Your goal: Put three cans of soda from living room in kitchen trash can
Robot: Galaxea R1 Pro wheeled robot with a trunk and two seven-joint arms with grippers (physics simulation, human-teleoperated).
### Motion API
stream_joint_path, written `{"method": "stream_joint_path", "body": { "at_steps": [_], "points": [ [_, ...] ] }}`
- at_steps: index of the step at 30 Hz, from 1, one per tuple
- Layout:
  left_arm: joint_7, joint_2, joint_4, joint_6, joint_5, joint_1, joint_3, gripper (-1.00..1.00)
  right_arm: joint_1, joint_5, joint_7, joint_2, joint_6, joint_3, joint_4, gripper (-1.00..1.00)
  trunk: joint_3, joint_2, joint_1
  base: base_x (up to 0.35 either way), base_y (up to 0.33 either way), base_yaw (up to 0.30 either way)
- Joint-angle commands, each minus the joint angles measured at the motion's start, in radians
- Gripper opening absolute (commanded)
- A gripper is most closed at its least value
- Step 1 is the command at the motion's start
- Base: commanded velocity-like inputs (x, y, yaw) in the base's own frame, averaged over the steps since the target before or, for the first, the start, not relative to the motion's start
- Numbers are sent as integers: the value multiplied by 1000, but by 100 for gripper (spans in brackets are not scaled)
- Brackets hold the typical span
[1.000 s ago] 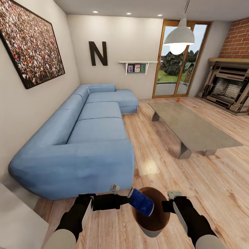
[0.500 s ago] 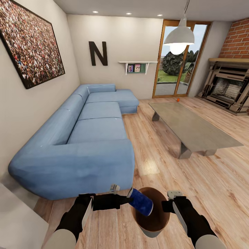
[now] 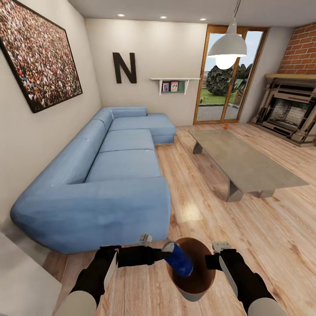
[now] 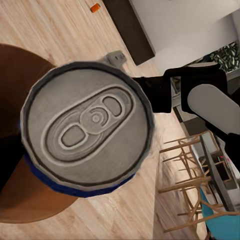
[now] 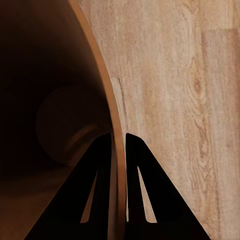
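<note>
my left gripper [image 3: 163, 253] has let go of the dark blue soda can [image 3: 180, 260], jaws wide open, and the can tips down past my fingertips into the mouth of the trash can [image 3: 193, 293]. from the left wrist camera the can's silvery lid [image 4: 89, 124] faces me, pull tab flat in its oval recess, a sliver of blue wall beneath it and the brown basket interior behind.

my right gripper [image 5: 118, 137] pinches the basket's thin copper-brown rim [image 5: 102, 75] between its dark fingers, one inside, one outside, jaws nearly together on it. beyond those fingers the inside drops away dark and smooth to a round bottom; on the outer side lies pale wood floor [image 3: 228, 228].

i judge the can light, stiff and slick: thin painted metal that would dent under a hard squeeze and slide on a weak one. the sturdy lid rim is the safest place to hold. the basket looks like a rigid tapered shell, easy to tilt from one edge.

far ahead of both grippers, a small orange can [image 3: 226, 126] sits on the floor beyond the grey worktop [image 3: 245, 160], near the glass door.
</note>
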Motion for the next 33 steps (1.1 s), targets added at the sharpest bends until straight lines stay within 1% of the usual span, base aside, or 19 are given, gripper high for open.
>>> {"method": "stream_joint_path", "body": {
  "at_steps": [1, 8, 11, 12, 16, 18, 20, 21, 22, 23, 25, 28, 30, 31, 32, 33],
  "points": [
    [0, 0, 0, 0, 0, 0, 0, 100, 0, -12, 6, 0, 0, 0, 0, -100, 0, 0, 0, 0, 0, 0],
    [-9, 0, -1, 0, 1, 0, 0, 100, 0, -12, 6, 0, 0, 0, 0, -100, 0, 0, 0, 0, 0, 0],
    [-32, 0, -2, 0, 1, 0, 1, 100, 0, -12, 6, 0, 0, 0, -1, -100, 0, 0, 0, 0, 0, 0],
    [-64, 0, -3, 0, 1, 0, 2, 100, 0, -12, 6, 0, 0, 0, -2, -100, 0, 0, 0, 0, 0, 0],
    [-135, 0, -5, 0, 1, 0, 7, 100, 0, -12, 6, 0, 0, 0, -3, -100, 0, 0, 0, 0, 0, 0],
    [-194, 1, -6, 0, 0, 0, 10, 100, 0, -12, 6, -1, 0, 0, -4, -100, 0, 0, 0, 0, 0, 0],
    [-248, 11, -7, 0, 0, 0, 13, 100, 0, -12, 6, -1, -1, 0, -5, -100, 0, 0, 0, 0, 0, 0],
    [-291, 23, -7, 1, 0, 0, 14, 100, 0, -13, 6, -1, -1, 0, -5, -100, 0, 0, 0, 0, 0, 0],
    [-306, 28, -7, 1, 0, 0, 15, 100, 0, -13, 6, -1, -1, 0, -5, -100, 0, 0, 0, 0, 0, 0],
    [-339, 43, -7, 1, 0, 0, 15, 100, 0, -13, 6, -1, -1, 0, -6, -100, 0, 0, 0, 0, 0, 0],
    [-344, 59, -6, 1, -1, 0, 16, 100, 0, -12, 6, -1, -1, 0, -6, -100, 0, 0, 0, 0, 0, 0],
    [-344, 122, -1, 1, -1, 0, 30, 100, 0, -12, 6, -1, -1, 0, -6, -100, 0, 0, 0, 0, 0, 0],
    [-344, 144, 0, 1, 0, 0, 41, 100, 0, -12, 6, -2, -1, 0, -6, -100, 0, 0, 0, 0, 0, 0],
    [-344, 167, 1, 1, 0, 0, 52, 100, 0, -12, 6, -2, -1, 0, -6, -100, 0, 0, 0, 0, 0, 0],
    [-344, 178, 1, 0, 0, 0, 58, 100, 0, -12, 6, -2, -2, 0, -6, -100, 0, 0, 0, 0, 0, 0],
    [-344, 223, 4, -1, -1, 0, 76, 100, 0, -12, 6, -3, -2, 0, -6, -100, 0, 0, 0, 0, 0, 0]
  ]
}}
